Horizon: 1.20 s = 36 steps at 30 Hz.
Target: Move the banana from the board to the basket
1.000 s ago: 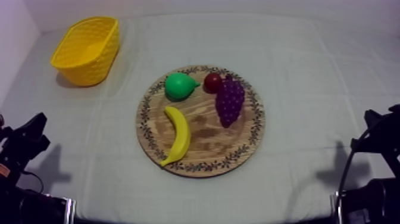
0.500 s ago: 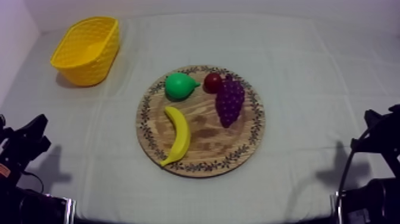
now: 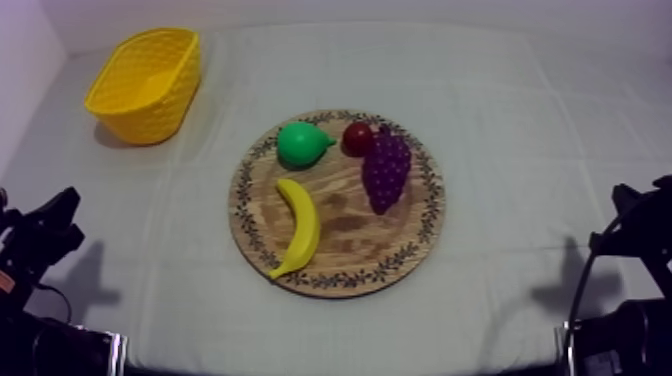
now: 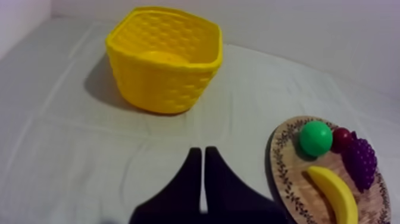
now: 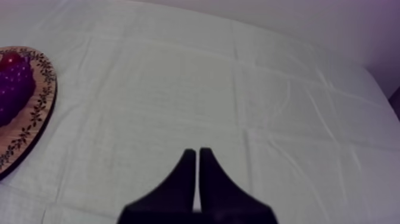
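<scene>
Banana (image 3: 299, 227) lies on the wooden board (image 3: 350, 238), left half, just below the pear (image 3: 302, 144); grapes (image 3: 386, 170) and small red fruit (image 3: 357, 137) alongside. Yellow basket (image 3: 150, 115) well apart, far left. We log left gripper (image 4: 203, 152) and right gripper (image 5: 197, 154) well above the cloth, fingers pressed together on nothing.

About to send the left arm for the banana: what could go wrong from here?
1. The left claw is shut; unless it opens first, it may shove the banana across the wooden board.
2. The banana's far end lies close to the pear, so a grasp there could knock the pear.
3. The yellow basket has tall walls; a low carry might catch its rim.
</scene>
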Motion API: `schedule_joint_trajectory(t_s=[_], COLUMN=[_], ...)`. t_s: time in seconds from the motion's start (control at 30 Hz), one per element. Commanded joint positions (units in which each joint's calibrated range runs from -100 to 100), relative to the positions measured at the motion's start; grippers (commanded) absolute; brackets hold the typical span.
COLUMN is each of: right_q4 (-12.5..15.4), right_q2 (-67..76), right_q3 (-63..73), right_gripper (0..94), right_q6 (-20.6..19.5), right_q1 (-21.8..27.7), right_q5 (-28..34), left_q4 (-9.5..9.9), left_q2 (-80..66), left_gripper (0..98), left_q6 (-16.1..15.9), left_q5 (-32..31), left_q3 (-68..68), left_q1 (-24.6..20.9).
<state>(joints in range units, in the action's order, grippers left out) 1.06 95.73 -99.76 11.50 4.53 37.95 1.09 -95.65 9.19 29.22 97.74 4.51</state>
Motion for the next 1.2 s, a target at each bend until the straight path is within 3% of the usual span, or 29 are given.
schedule_joint_trajectory(t_s=[0.0, 0.27, 0.4, 0.5, 0.9, 1.17], right_q4=[0.0, 0.0, 0.0, 0.0, 0.0, 0.0], right_q2=[0.0, 0.0, 0.0, 0.0, 0.0, 0.0], right_q3=[0.0, 0.0, 0.0, 0.0, 0.0, 0.0], right_gripper=[0.3, 0.3, 0.3, 0.3, 0.3, 0.3], right_q6=[0.0, 0.0, 0.0, 0.0, 0.0, 0.0], right_q1=[0.0, 0.0, 0.0, 0.0, 0.0, 0.0], right_q5=[0.0, 0.0, 0.0, 0.0, 0.0, 0.0], left_q4=[-0.05, 1.22, 4.18, 5.26, 5.59, 5.55], left_q2=[4.9, 23.8, 32.9, 38.6, 58.4, 66.0], left_gripper=[0.1, 0.1, 0.1, 0.1, 0.2, 0.3], left_q6=[0.0, 1.7, 5.2, 7.1, 14.3, 18.6], left_q5=[-0.2, 4.6, 5.9, 6.0, 6.6, 6.7], left_q3=[-3.2, -22.5, -30.9, -35.6, -47.2, -47.9], left_q1=[0.5, 6.2, 10.6, 13.4, 23.5, 30.2])
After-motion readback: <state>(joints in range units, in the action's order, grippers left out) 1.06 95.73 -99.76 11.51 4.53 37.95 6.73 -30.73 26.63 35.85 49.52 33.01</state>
